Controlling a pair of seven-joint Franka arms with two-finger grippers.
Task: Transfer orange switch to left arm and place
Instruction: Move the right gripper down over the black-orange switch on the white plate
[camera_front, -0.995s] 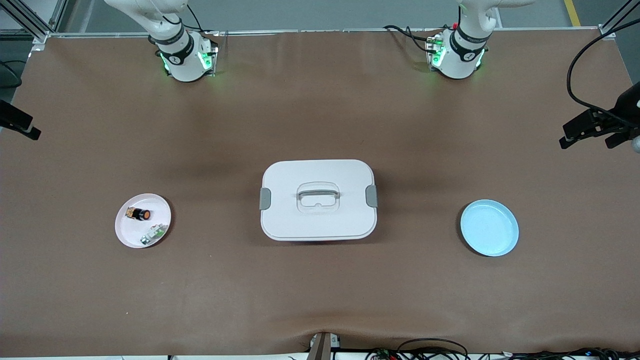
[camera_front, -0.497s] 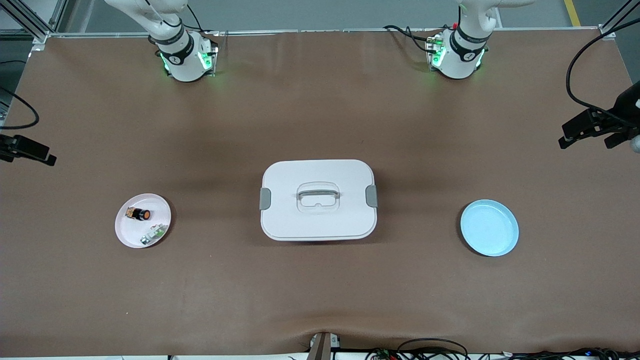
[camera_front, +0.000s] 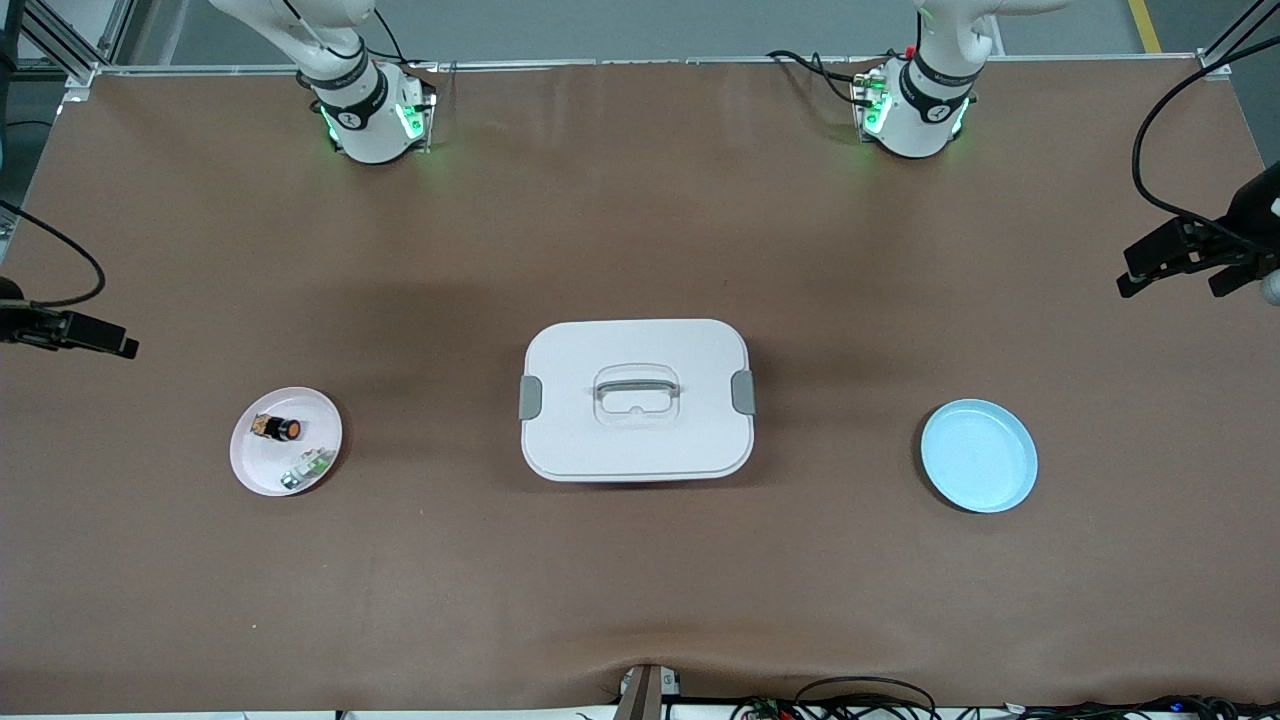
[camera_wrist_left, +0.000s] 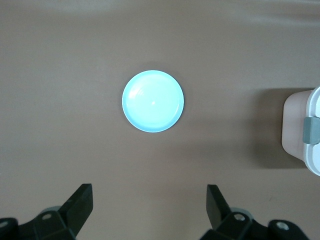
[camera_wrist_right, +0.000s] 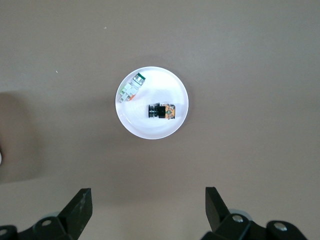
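A brown table (camera_front: 640, 600) is carrying everything. The right gripper (camera_wrist_right: 145, 210), fingers apart and empty, is hanging over bare table at the right arm's end. Nearby the orange switch (camera_front: 281, 429) is lying sideways in the pink plate (camera_front: 250, 470), nearer to the front camera. The box (camera_front: 636, 440) is sitting mid-table. The left gripper (camera_wrist_left: 149, 210), also apart, is waiting high beside the blue plate (camera_front: 978, 456).

My overview camera sits high across the table (camera_front: 640, 620) from my two bases at 12 o'clock, tilted steeply down on the whole brown top. The one on my left wrist hangs high, facing straight down on the blue plate (camera_wrist_left: 153, 101), with a corner of the box (camera_wrist_left: 305, 131) at 3 o'clock. My right wrist one does likewise over the pink plate (camera_wrist_right: 152, 131). Each shares its plate with the overview: blue plate (camera_front: 978, 456), pink plate (camera_front: 262, 470), box (camera_front: 636, 440).
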